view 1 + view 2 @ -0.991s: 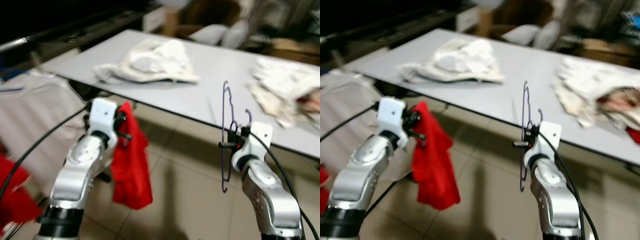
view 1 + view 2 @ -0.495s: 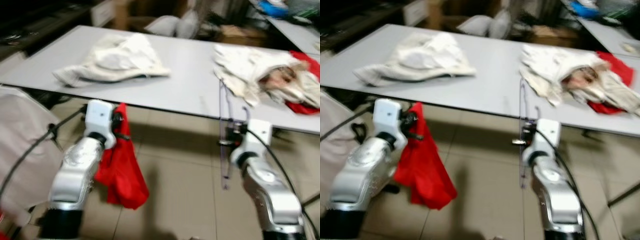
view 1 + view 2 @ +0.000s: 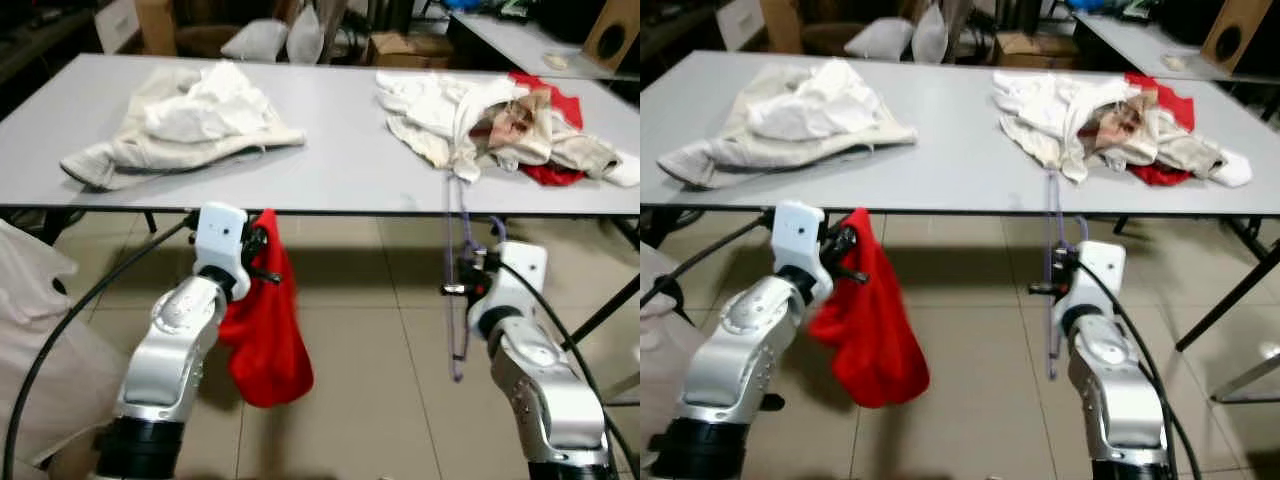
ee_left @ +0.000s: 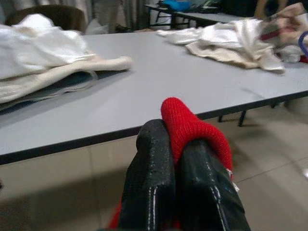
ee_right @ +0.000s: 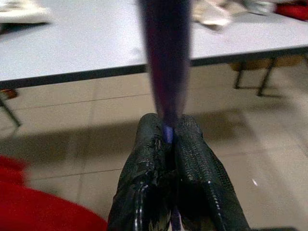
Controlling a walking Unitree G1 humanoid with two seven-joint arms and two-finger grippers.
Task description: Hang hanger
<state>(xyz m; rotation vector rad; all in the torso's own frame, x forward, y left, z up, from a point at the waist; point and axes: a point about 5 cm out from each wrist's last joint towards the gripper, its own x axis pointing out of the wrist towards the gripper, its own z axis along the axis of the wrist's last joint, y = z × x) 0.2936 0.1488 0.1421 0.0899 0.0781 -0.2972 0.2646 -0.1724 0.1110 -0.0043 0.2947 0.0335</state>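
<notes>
A thin purple wire hanger (image 3: 459, 290) stands upright, edge-on, in front of the grey table (image 3: 340, 170). My right gripper (image 3: 470, 281) is shut on the hanger; in the right wrist view the purple wire (image 5: 166, 57) rises from between the black fingers (image 5: 144, 163). My left gripper (image 3: 262, 250) is shut on a red cloth (image 3: 265, 330) that hangs down over the floor. In the left wrist view a fold of that red cloth (image 4: 190, 127) bulges out between the fingers (image 4: 149, 168). Both grippers are just short of the table's front edge.
On the table lie a cream garment (image 3: 190, 115) at the left and a heap of white and red clothes (image 3: 490, 115) at the right. A pale cloth (image 3: 35, 340) hangs at my far left. Table legs (image 3: 610, 310) stand at the right over the tiled floor.
The view has swung and steadied, and the table now faces me squarely. Both grippers keep their hold, the red cloth left and the hanger right.
</notes>
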